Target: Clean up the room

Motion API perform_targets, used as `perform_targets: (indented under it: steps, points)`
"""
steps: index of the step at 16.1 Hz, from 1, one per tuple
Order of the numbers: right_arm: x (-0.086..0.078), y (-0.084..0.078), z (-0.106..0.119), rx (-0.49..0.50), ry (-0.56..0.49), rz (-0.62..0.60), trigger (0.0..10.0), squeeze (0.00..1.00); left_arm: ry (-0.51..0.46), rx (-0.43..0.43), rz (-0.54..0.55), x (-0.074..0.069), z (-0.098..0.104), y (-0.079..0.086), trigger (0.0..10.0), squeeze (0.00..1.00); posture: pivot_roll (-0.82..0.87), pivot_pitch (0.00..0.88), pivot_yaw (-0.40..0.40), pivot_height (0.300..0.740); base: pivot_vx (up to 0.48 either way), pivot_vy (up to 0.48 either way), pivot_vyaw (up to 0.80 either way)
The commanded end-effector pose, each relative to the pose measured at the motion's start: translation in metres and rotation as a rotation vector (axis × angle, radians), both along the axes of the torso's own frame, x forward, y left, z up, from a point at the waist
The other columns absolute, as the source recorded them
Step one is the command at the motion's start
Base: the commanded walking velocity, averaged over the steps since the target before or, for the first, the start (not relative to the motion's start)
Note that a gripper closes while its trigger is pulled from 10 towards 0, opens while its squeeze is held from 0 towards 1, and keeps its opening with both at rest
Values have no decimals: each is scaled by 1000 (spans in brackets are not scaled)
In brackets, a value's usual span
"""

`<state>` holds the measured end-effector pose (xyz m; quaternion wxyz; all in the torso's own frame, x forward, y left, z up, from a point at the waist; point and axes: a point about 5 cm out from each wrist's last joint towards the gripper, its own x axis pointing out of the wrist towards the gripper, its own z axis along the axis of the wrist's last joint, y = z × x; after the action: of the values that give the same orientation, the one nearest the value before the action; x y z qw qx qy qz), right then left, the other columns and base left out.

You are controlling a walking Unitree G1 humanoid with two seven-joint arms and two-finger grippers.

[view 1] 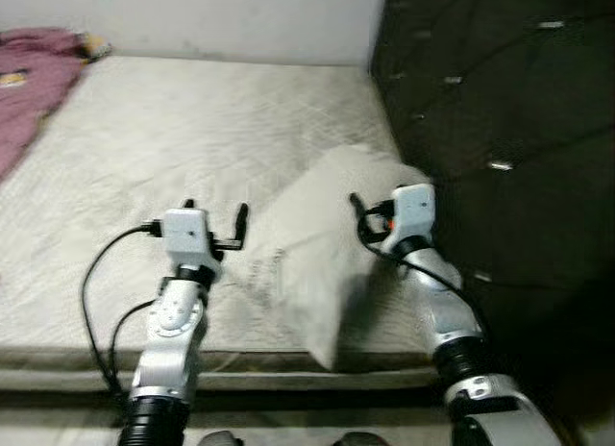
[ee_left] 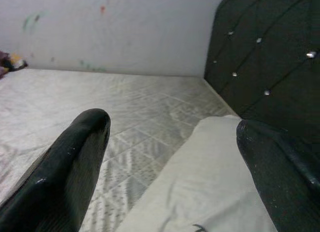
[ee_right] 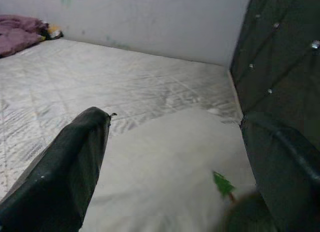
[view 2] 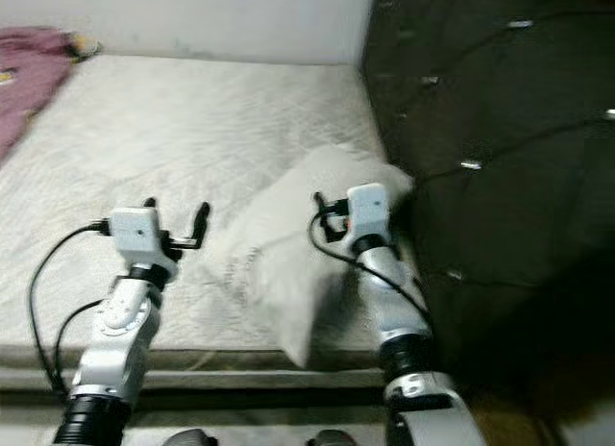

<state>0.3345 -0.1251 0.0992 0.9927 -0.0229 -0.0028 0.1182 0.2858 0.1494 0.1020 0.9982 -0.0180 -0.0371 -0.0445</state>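
Observation:
A white pillow [view 1: 317,244] lies on the bare mattress [view 1: 192,129], near its front edge and close to the dark headboard. My left gripper [view 1: 216,217] hovers open just left of the pillow. In the left wrist view the pillow [ee_left: 210,182] lies ahead of its spread fingers [ee_left: 75,162]. My right gripper [view 1: 370,215] is open at the pillow's right side, by the headboard. In the right wrist view the pillow [ee_right: 170,172] lies between its two fingers [ee_right: 70,167]. A small green mark [ee_right: 222,184] shows on the pillow there.
A black tufted headboard [view 1: 500,129] rises along the right side of the bed. A purple blanket [view 1: 34,81] is bunched at the far left corner against the white wall [view 1: 240,18]. The mattress front edge [view 1: 240,355] is just below my arms.

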Motion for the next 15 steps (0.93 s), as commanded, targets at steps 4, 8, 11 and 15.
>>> perform_targets:
  steps: [4,8,11,15]
  points:
    - [3,-3,2,-1,-1,-8,10000,0,7,0,11,3,0,2,10000,0,-63,0,-29,740,0,0,-336]
    - [11,-6,10,43,7,-29,10000,0,-24,29,156,8,8,21,10000,0,-42,0,-29,740,0,0,0]
    - [13,-10,13,98,17,-53,10000,0,-9,64,249,1,5,34,10000,0,-31,0,-21,740,0,0,0]
    - [9,-8,-4,71,71,-42,10000,0,19,103,295,-11,-8,48,10000,0,15,0,-36,740,0,0,0]
